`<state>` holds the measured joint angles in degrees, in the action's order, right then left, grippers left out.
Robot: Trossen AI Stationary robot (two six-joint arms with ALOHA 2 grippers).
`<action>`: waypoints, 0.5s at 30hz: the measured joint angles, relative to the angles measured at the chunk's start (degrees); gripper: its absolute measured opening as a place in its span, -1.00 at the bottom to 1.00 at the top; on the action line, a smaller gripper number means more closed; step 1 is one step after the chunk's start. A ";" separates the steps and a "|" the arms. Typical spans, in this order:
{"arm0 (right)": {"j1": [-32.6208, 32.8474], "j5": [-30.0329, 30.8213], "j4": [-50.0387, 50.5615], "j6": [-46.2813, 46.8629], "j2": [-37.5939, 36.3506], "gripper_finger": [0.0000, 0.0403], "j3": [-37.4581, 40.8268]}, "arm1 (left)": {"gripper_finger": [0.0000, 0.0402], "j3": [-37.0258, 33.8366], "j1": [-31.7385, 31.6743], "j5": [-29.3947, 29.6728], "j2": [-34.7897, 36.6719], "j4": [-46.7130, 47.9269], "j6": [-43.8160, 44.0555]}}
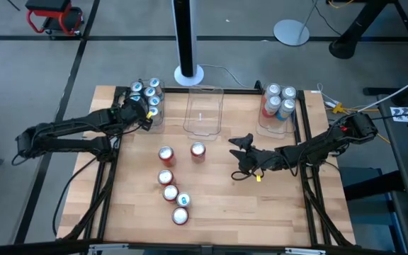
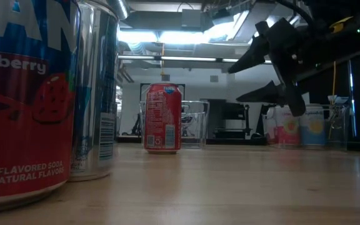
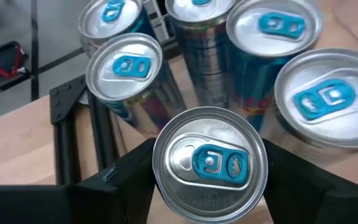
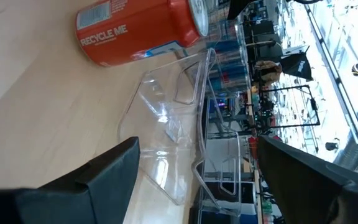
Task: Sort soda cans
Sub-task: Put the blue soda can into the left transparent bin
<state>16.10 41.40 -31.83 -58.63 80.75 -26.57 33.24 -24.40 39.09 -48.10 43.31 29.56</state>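
My left gripper (image 1: pixel 144 117) is at the far left, at a clear bin (image 1: pixel 159 120) that holds several blue-tabbed soda cans (image 1: pixel 147 92). It is shut on one silver-topped can with a blue tab (image 3: pixel 210 163). Several more soda cans stand on the table's middle: red ones (image 1: pixel 165 154) (image 1: pixel 197 151) and a row running toward the near edge (image 1: pixel 176 198). My right gripper (image 1: pixel 241 152) hangs open above the table, right of the red cans, with nothing between its fingers (image 4: pixel 110 171). My left gripper pinches the can just below its top rim (image 3: pixel 161 186), one finger (image 3: pixel 126 174) on each side of the round body. The fingers slant down at it from the table's left. The can stands about upright; its bottom is hidden, so I cannot tell whether it rests on anything.
An empty clear bin (image 1: pixel 204 110) stands at the far middle. A third bin (image 1: pixel 278 106) at the far right holds several cans. A black pole's white foot (image 1: pixel 188 73) stands behind the table. Bare wood lies at the near right.
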 joint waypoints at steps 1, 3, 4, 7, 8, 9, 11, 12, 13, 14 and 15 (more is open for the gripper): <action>0.00 -0.01 0.35 0.23 0.00 0.60 0.00 | 0.16 -0.15 -0.38 0.29 0.02 0.02 -0.34; 0.00 -0.01 0.72 0.60 0.00 0.60 0.00 | 0.27 -0.17 -0.89 0.46 0.00 -0.31 -0.81; 0.00 -0.01 0.74 0.73 0.00 0.60 0.00 | 0.33 -0.22 -0.92 0.52 0.00 -0.74 -1.43; 0.00 -0.01 0.74 0.75 0.00 0.60 0.00 | 0.47 -0.24 -0.90 0.81 0.02 -2.18 -2.60; 0.00 -0.01 0.74 0.75 0.00 0.60 0.00 | 0.50 -0.24 -0.90 0.79 0.02 -2.42 -2.63; 0.00 -0.01 0.74 0.75 0.00 0.60 0.00 | 0.52 -0.24 -0.90 0.79 0.02 -2.49 -2.77; 0.00 -0.01 0.76 0.75 0.00 0.60 0.00 | 0.54 -0.06 -0.90 0.77 0.02 -2.35 -3.35; 0.00 -0.01 0.77 0.75 0.00 0.60 0.00 | 0.55 0.24 -0.90 0.74 0.00 -2.28 -3.91; 0.01 -0.01 0.79 0.75 0.00 0.60 0.00 | 0.55 0.69 -0.90 0.72 0.02 -2.28 -4.44; 0.00 -0.01 0.79 0.75 0.00 0.60 0.00 | 0.56 1.31 -0.90 0.74 0.02 -2.26 -4.71; 0.00 -0.01 0.81 0.75 0.00 0.60 0.00 | 0.56 2.03 -0.90 0.73 0.02 -2.07 -5.00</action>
<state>16.10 41.39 -31.03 -57.89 80.75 -26.57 35.27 -25.30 39.82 -48.07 41.24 24.56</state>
